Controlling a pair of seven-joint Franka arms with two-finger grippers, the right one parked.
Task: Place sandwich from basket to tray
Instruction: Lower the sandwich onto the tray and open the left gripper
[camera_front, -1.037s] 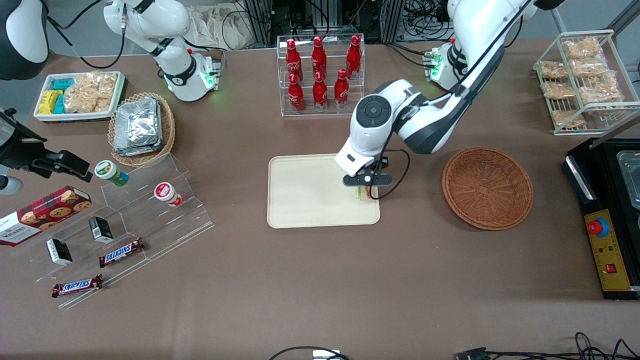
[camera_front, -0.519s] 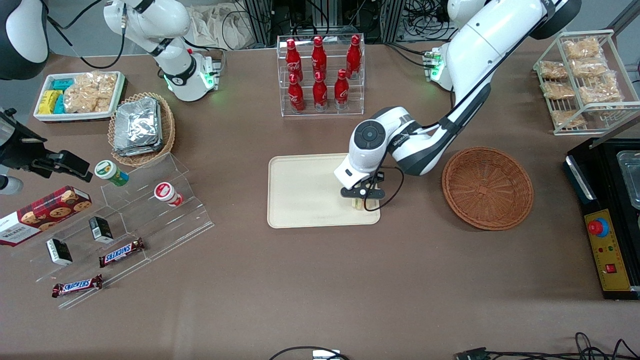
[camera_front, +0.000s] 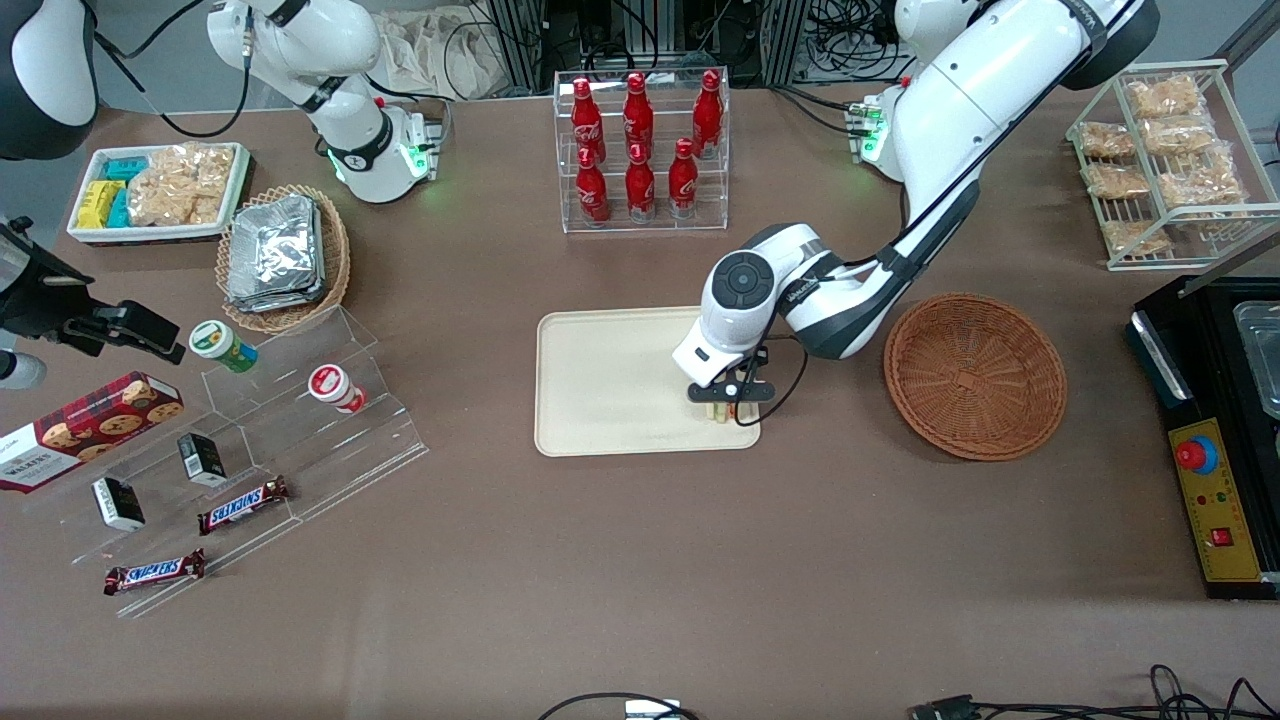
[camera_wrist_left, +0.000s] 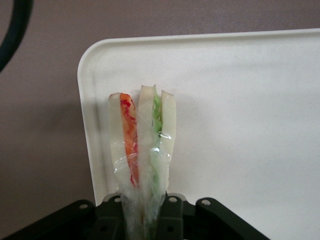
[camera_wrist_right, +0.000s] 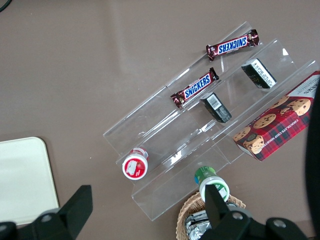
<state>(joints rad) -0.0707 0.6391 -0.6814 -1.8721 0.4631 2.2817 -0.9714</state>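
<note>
Gripper (camera_front: 729, 408) low over the tray (camera_front: 600, 390) corner nearest the basket (camera_front: 975, 375), fingers clamped on the sandwich (camera_wrist_left: 142, 150). I lower until bread touches, then release; watch it tipping off the rim.

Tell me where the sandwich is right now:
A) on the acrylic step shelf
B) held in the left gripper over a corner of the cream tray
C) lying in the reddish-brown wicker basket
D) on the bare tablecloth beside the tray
B: the gripper is shut on the sandwich above the tray corner nearest the basket.
</note>
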